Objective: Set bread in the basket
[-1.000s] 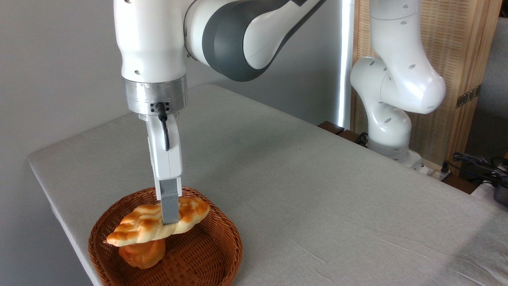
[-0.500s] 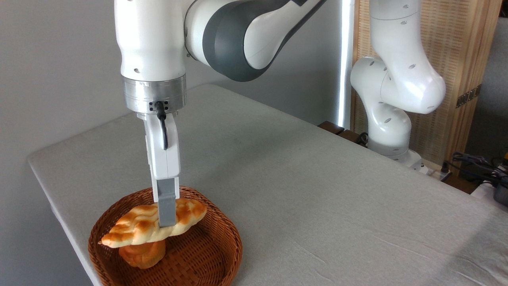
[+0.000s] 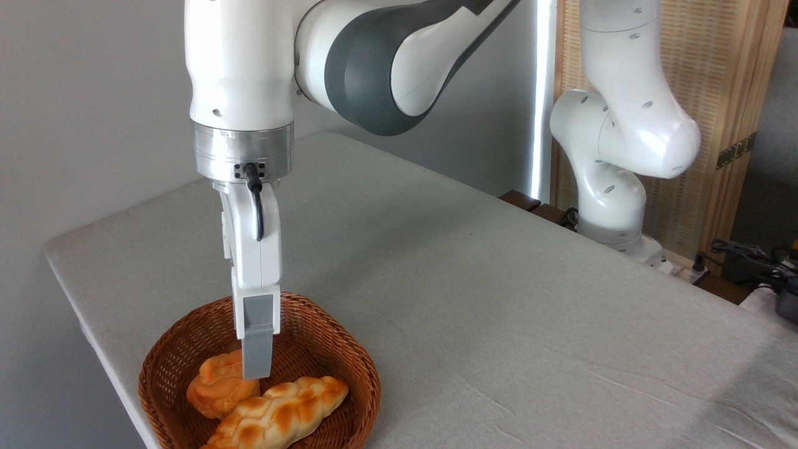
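The bread [image 3: 280,416], a long braided golden loaf, lies inside the basket [image 3: 370,374] along its front side, one end against the near rim. The round reddish-brown wicker basket sits at the table's near left corner. My gripper [image 3: 257,373] hangs straight down above the basket's middle, just behind the loaf and clear of it. I see it edge-on, so the near grey finger [image 3: 257,337] hides the other. It holds nothing and stands open after letting the loaf fall.
A small chunky orange bun [image 3: 218,390] lies in the basket to the left of the loaf, partly behind my finger. The grey table [image 3: 499,299] stretches to the right. The arm's white base [image 3: 608,206] and some cables [image 3: 748,259] stand at the far right.
The loaf, held in my gripper above the bun a moment ago, has dropped out and now lies on the basket floor at the front. The gripper shifted slightly left.
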You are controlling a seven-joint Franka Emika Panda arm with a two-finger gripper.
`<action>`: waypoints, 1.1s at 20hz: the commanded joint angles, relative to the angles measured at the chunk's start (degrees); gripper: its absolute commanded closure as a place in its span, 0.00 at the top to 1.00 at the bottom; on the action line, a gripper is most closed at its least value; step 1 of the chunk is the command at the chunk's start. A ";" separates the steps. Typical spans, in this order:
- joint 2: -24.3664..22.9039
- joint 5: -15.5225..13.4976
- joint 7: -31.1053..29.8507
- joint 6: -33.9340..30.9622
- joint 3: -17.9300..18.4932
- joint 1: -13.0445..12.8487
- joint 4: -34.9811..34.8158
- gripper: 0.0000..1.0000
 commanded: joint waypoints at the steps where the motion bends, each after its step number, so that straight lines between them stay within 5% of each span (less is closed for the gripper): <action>1: -2.12 -1.24 -1.90 -2.52 0.07 0.37 0.63 1.00; 5: -5.64 -1.24 -15.95 -12.53 -1.07 0.81 1.07 1.00; 11: -11.18 -1.24 -25.54 -23.18 -2.29 0.99 0.98 1.00; 16: -12.07 -1.24 -26.35 -25.21 -3.00 1.16 0.90 1.00; 19: -12.07 -1.16 -26.00 -25.21 -6.86 4.75 0.55 1.00; 22: -11.98 -0.89 -25.30 -25.13 -6.96 4.77 0.37 1.00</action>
